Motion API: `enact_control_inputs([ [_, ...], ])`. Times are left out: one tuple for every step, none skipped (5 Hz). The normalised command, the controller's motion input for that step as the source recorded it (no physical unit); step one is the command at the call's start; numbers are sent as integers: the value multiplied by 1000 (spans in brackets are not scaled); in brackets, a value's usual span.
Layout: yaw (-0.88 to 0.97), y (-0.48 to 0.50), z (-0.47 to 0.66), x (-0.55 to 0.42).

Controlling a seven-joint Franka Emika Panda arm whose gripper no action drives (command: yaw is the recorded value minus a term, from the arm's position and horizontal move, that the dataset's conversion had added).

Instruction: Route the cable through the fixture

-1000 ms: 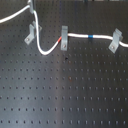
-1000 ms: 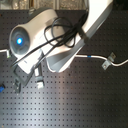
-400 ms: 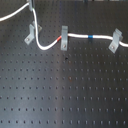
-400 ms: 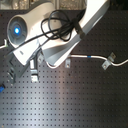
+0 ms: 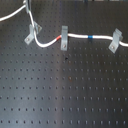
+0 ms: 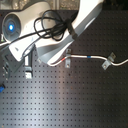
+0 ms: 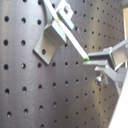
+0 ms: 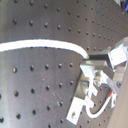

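Note:
The white cable (image 5: 47,43) runs across the pegboard in the first exterior view. It passes the leaning left clip (image 5: 32,33) and the middle clip (image 5: 64,39), beside the red band (image 5: 59,37). It then carries the blue band (image 5: 90,37) to the right clip (image 5: 116,40). My gripper (image 5: 26,5) is just beyond the left clip, shut on the cable. In the first wrist view the cable (image 7: 72,37) stretches taut from the clip (image 7: 51,34) to my gripper (image 7: 95,61). In the second exterior view the arm hides the left clip.
The black pegboard (image 5: 70,90) fills the near part of the first exterior view. In the second exterior view the white arm (image 6: 55,42) with its black hoses covers the upper left. A small blue object (image 6: 1,91) lies at the second exterior view's left edge.
My gripper has moved a little farther back in the first exterior view, drawing the cable tighter against the left clip. The middle and right clips have not moved.

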Motion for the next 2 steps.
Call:
enact_control_inputs([
  [189, 192, 517, -205],
  [66, 29, -62, 34],
])
